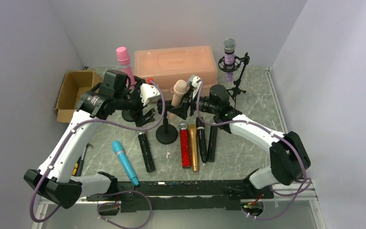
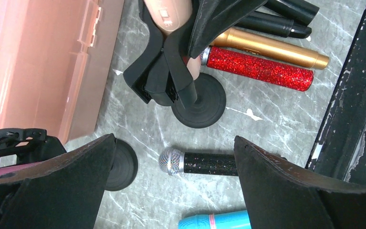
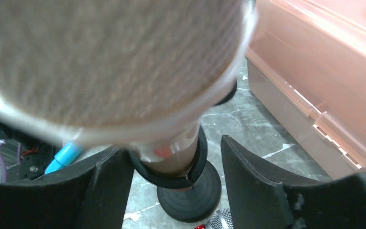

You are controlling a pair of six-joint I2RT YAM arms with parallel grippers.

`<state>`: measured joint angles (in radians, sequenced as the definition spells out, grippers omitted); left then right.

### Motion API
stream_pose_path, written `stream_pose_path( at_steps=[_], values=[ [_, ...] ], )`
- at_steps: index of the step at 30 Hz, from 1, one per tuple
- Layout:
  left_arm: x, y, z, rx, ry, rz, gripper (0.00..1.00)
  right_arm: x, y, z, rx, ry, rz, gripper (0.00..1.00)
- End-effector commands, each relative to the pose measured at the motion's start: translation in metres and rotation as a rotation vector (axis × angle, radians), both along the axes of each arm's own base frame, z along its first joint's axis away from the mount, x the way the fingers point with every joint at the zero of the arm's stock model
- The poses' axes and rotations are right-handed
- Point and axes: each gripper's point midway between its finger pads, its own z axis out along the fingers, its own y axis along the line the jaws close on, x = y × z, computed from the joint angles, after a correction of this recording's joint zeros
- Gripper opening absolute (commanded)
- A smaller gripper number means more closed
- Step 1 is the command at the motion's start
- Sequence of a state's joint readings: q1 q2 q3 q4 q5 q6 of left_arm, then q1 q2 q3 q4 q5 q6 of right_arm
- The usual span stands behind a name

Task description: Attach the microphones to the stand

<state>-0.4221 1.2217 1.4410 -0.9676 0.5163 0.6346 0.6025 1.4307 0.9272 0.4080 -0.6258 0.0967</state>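
Note:
A peach microphone [image 1: 178,90] stands upright in the clip of a round-base stand [image 1: 167,136]. My right gripper [image 1: 180,109] straddles it. In the right wrist view the gripper [image 3: 171,149] is open: its left finger [image 3: 107,186] lies against the clip, and the right finger stands apart from it. A pink microphone [image 1: 123,57] and a purple glitter microphone [image 1: 229,59] sit upright in other stands. My left gripper [image 1: 145,117] is open and holds nothing. It hangs [image 2: 175,138] over a black glitter microphone [image 2: 205,163] and a teal one [image 2: 214,221].
On the table lie teal [image 1: 125,162], black glitter [image 1: 146,151], red glitter [image 1: 184,145], gold [image 1: 193,148] and black [image 1: 201,139] microphones. A peach plastic case [image 1: 178,62] stands at the back. A cardboard box [image 1: 76,90] sits at the back left.

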Motion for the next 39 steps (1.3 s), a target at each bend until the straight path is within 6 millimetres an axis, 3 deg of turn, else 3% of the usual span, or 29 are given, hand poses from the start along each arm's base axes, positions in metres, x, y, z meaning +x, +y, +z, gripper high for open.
stream_pose_path(
  at_steps=[1,5,8,17,24,29,33,36,39],
  values=[
    [0.001,0.004,0.016,-0.011,-0.011,0.041,0.99,0.005,0.011,0.026,0.066,-0.042,0.046,0.58],
    [0.004,0.005,0.017,-0.003,0.011,0.065,0.99,0.008,0.009,0.024,0.052,-0.042,0.026,0.31],
    [0.004,0.005,0.021,-0.013,0.003,0.074,0.99,0.016,0.002,0.034,0.047,-0.08,-0.045,0.25],
    [0.01,0.006,0.013,-0.004,-0.002,0.099,0.99,0.063,-0.037,0.064,0.02,-0.24,-0.384,0.0],
    [0.014,0.009,0.012,0.004,-0.011,0.117,0.99,0.087,-0.049,0.066,-0.009,-0.259,-0.513,0.0],
    [0.014,0.009,0.01,0.003,-0.01,0.125,0.99,0.113,-0.058,0.056,-0.07,-0.209,-0.634,0.0],
    [0.015,0.01,0.008,0.004,-0.012,0.135,0.99,0.115,-0.06,0.051,-0.081,-0.183,-0.65,0.02],
    [0.018,0.011,0.007,0.004,-0.015,0.15,0.99,0.111,-0.061,0.048,-0.068,-0.163,-0.653,0.16],
    [0.022,0.013,0.006,0.001,-0.015,0.176,0.99,0.108,-0.063,0.044,-0.049,-0.119,-0.666,0.47]
  ],
)
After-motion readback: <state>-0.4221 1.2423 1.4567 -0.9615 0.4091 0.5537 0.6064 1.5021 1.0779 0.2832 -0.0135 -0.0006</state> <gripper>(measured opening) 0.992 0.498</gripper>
